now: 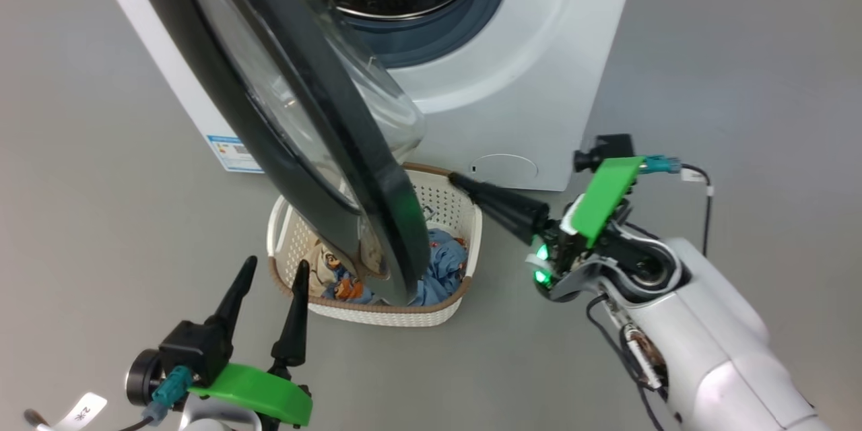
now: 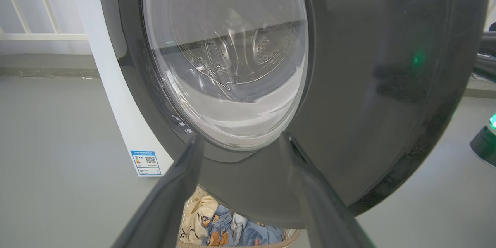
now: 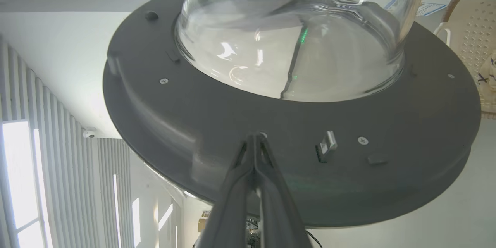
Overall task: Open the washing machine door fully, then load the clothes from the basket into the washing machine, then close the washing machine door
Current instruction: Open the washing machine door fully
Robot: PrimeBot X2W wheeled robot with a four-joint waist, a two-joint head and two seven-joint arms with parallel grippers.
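The washing machine (image 1: 539, 67) stands ahead with its steel drum exposed. Its door (image 1: 296, 114), black-rimmed with a clear glass bowl, stands swung out partway over the basket (image 1: 444, 199). Light blue and cream clothes (image 1: 444, 262) lie in the basket. My right gripper (image 1: 452, 178) is shut, its tips close to the door's inner grey face (image 3: 271, 124) near the latch, holding nothing. My left gripper (image 1: 276, 269) stands open at the lower left, before the door's outer face (image 2: 387, 85). The clothes (image 2: 217, 228) show below the door between its fingers.
Grey floor surrounds the machine and basket on all sides. A blue label (image 1: 232, 151) marks the lower left corner of the machine's front. A white railing and wall (image 2: 38, 27) lie behind the machine on the left.
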